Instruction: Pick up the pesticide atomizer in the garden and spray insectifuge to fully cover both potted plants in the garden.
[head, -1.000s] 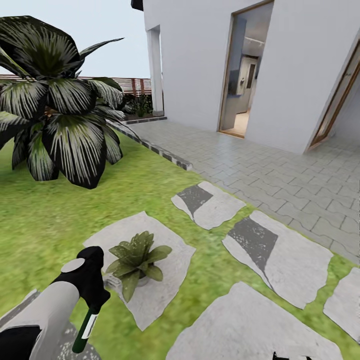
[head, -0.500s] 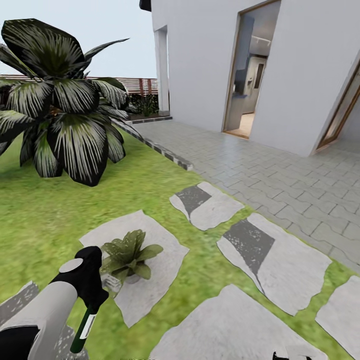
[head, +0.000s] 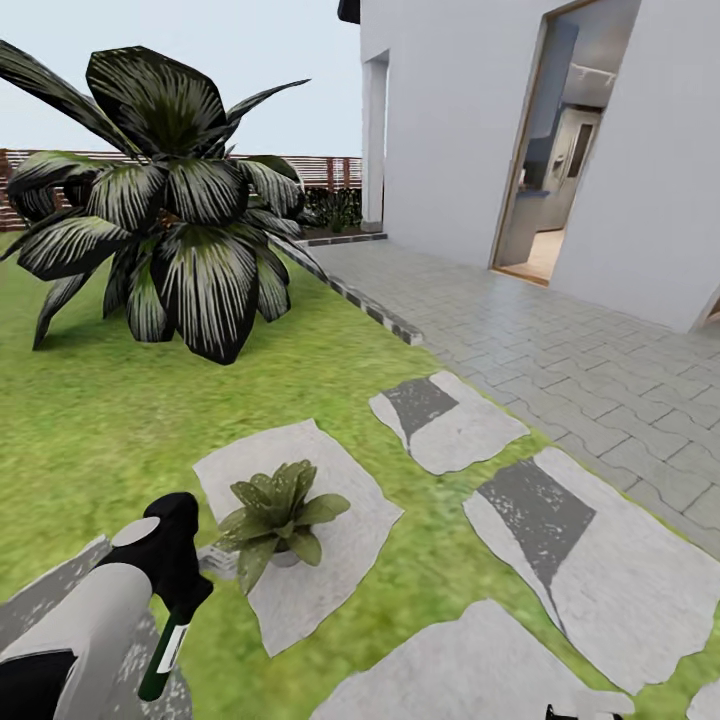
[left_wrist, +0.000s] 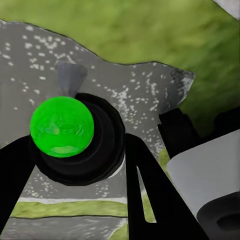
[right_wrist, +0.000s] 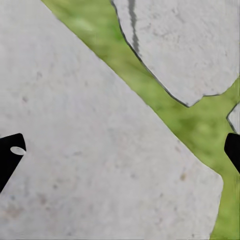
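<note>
A: Jaws of your left gripper (left_wrist: 75, 150) pinch the pesticide atomizer (head: 163, 650), hanging just beside the potted plant (head: 278, 515).

B: Right gripper (right_wrist: 120, 150) jaws spread over a stepping stone (right_wrist: 90, 165).

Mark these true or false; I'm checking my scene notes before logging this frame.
1. The left end effector holds the atomizer. True.
2. The potted plant stands on grass. False: it stands on a stepping stone.
3. The right end effector grips a pot. False: its fingers are spread over bare stone, holding nothing.
4. A striped bush grows on the lawn beyond the plant. True.
5. The house doorway is shut. False: it stands open, showing a room.
</note>
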